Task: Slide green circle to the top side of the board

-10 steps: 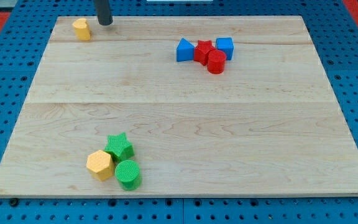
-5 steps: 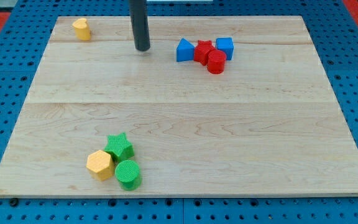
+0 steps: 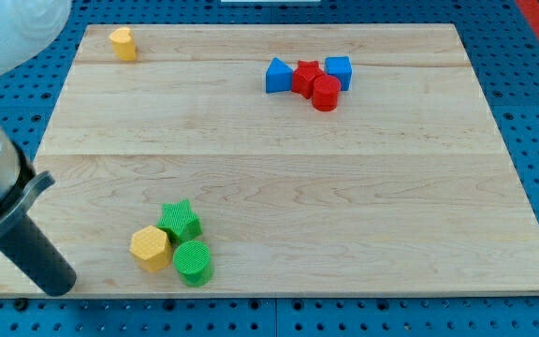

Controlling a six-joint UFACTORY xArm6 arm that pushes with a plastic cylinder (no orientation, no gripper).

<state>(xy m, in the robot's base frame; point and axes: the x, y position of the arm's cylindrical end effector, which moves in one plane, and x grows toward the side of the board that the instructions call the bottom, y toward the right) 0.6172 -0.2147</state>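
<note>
The green circle [image 3: 193, 262] sits near the view's bottom left of the wooden board [image 3: 279, 168]. It touches a green star [image 3: 180, 222] above it and a yellow hexagon [image 3: 150, 248] to its left. My tip [image 3: 59, 284] rests at the board's bottom left corner, well to the left of the yellow hexagon and apart from every block. The rod slants up to the view's left edge, where the arm's body fills the corner.
A blue triangle [image 3: 277, 76], a red star [image 3: 306, 77], a red cylinder [image 3: 326, 94] and a blue cube [image 3: 339, 70] cluster at the top right of centre. A small yellow block [image 3: 123, 43] stands at the top left.
My tip has swept from the top of the board, left of the blue triangle, down to the bottom left corner. No block has moved.
</note>
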